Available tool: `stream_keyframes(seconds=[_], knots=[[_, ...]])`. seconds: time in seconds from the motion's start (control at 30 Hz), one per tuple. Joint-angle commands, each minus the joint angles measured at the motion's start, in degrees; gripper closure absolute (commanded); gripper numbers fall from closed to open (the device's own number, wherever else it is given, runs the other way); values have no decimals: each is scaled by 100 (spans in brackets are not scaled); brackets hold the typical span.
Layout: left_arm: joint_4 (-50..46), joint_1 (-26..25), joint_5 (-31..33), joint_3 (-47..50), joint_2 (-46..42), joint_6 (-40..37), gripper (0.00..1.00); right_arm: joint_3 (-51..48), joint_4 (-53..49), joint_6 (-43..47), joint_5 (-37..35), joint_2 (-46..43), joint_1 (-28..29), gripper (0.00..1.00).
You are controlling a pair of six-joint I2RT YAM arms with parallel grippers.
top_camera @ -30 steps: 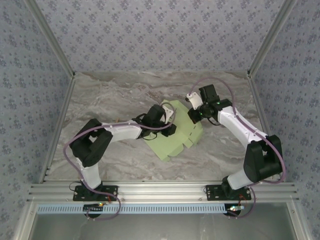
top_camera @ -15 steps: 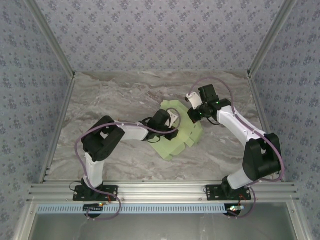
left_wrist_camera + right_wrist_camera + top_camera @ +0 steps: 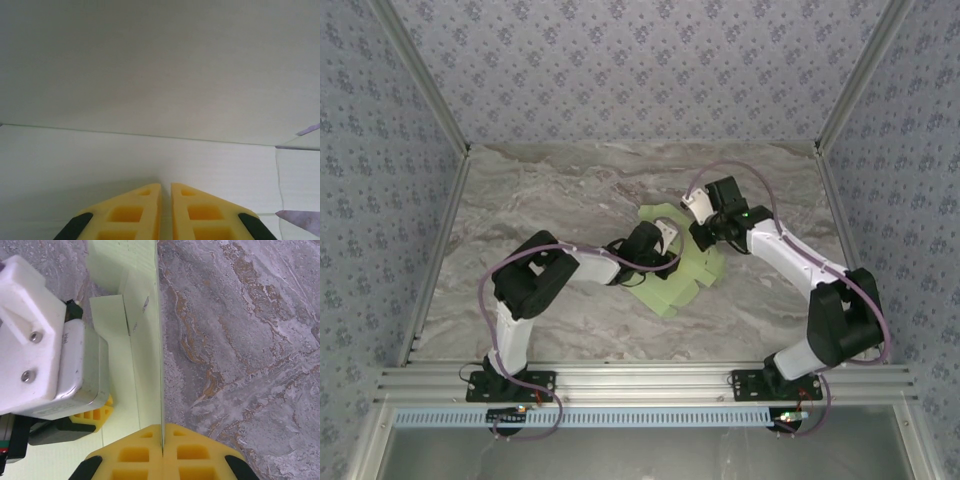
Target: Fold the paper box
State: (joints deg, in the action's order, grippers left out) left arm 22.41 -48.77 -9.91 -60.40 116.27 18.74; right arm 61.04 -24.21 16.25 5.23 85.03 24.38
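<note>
The paper box [image 3: 690, 278] lay mid-worktop [image 3: 540, 190] between the arms. The right tool [image 3: 162, 429] was clamped tight on its upturned far-right edge. The left tool [image 3: 166, 187] sat over the sheet's left part, fingers almost together.

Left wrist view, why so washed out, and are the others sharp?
Left wrist: the paper box sits close to the lens, pale and soft, faint shadow by the left gripper. Right wrist: marble table crisp. Top external: even light, no glare.
</note>
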Motion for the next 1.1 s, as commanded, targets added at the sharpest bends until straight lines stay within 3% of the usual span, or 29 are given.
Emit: stream_keyframes(seconds=[0.0,0.4,0.83,1.07], knots=[[443,-36,125,244,202,255,87,-303,66,13,3,-138,161,100],[1059,-39,160,477,220,376,85,-565,358,245,-641,-435,576,100],[1716,-41,182,783,326,525,85,-970,711,-25,-588,-416,794,100],[1741,-36,232,876,201,449,84,-815,515,22,-944,-430,805,100]])
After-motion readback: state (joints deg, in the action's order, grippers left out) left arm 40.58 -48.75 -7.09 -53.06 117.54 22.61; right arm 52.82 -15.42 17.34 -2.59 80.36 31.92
